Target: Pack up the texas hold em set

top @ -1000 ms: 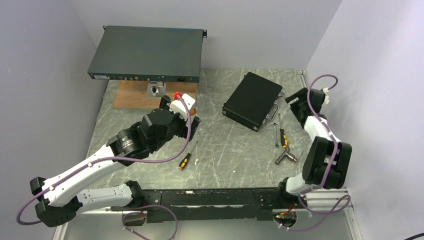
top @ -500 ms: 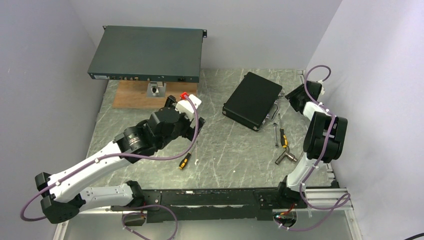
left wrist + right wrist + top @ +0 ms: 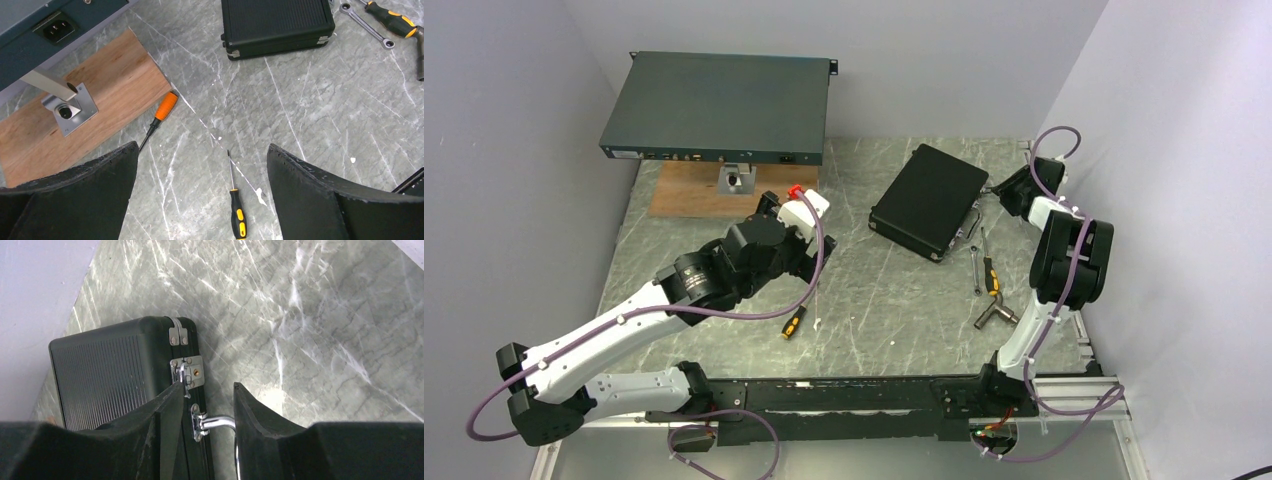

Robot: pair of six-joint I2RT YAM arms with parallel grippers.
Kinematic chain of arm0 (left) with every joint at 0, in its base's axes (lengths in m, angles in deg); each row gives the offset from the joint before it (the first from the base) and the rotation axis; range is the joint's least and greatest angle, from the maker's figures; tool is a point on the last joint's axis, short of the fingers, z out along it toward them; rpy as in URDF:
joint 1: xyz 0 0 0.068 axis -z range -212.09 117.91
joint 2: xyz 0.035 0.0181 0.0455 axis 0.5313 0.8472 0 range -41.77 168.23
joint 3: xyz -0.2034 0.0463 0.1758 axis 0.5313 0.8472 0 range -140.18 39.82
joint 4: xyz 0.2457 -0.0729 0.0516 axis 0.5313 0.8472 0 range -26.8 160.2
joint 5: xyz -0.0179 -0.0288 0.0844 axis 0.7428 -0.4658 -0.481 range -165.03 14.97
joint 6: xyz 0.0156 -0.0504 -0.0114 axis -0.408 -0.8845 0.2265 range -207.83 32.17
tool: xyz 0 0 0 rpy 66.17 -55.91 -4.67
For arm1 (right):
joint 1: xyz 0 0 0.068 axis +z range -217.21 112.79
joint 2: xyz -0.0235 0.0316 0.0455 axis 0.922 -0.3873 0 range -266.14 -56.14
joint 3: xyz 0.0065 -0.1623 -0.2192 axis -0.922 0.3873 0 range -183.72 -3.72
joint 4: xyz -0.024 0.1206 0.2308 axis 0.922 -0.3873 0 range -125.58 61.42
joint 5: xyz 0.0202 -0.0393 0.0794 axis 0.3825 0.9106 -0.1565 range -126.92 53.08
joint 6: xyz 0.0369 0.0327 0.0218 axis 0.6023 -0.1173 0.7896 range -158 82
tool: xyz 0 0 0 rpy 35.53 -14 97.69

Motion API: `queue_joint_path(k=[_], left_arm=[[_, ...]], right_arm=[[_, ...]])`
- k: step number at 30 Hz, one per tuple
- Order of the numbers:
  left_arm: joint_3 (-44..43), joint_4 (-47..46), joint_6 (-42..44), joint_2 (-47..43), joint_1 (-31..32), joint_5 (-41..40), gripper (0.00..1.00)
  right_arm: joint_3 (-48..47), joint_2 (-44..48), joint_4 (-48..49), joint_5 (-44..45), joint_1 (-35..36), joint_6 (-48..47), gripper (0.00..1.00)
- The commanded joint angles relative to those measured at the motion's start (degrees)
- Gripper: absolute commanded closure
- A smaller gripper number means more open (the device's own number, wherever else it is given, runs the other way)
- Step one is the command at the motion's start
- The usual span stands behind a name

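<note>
The black ribbed case (image 3: 929,200) of the texas hold em set lies closed on the marble table; chips, cards and token are hidden. My right gripper (image 3: 996,192) is at the case's right edge. In the right wrist view its jaws (image 3: 207,387) have narrowed round the case (image 3: 110,370) front edge. One finger lies over the lid by the latch (image 3: 187,371). The other is near the chrome handle (image 3: 220,421). My left gripper (image 3: 789,235) hovers open over the marble, left of the case (image 3: 277,20). Between its fingers (image 3: 202,146) a yellow-black screwdriver shows on the table below.
A yellow-black screwdriver (image 3: 237,217) and an orange-handled one (image 3: 165,107) lie below the left gripper. Wrenches, another screwdriver (image 3: 989,275) and a T-handle tool (image 3: 996,315) lie right of the case. The dark-green rack unit (image 3: 719,105) stands on a wooden board (image 3: 689,190) at back left.
My right gripper has swung back toward the case's edge and its jaws have narrowed near the latch. The left arm shifted slightly and stays open.
</note>
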Motion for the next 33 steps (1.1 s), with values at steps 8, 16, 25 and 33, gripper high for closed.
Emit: queue_joint_path(k=[8,16,25,33], left_arm=[[-2.1,-0.5,0.2,0.3,0.3,-0.3,0.01],[-2.1,-0.5,0.2,0.3,0.3,-0.5,0.01],[-2.3,-0.3,0.2,0.4,0.4,-0.6,0.00],[-2.2,-0.2,0.3,0.5,0.3,-0.8,0.01]], right_arm=[[-2.1,-2.0,0.9,2.3,-0.3,0.2,0.70],[-1.6,-4.1,-1.5,4.5,-0.3,0.6,0.70],[-1.4,-6.6,-1.7,4.7,-0.3,0.2,0.69],[-6.5,-9.7,-4.1,2.7,0.0,-2.0,0.67]])
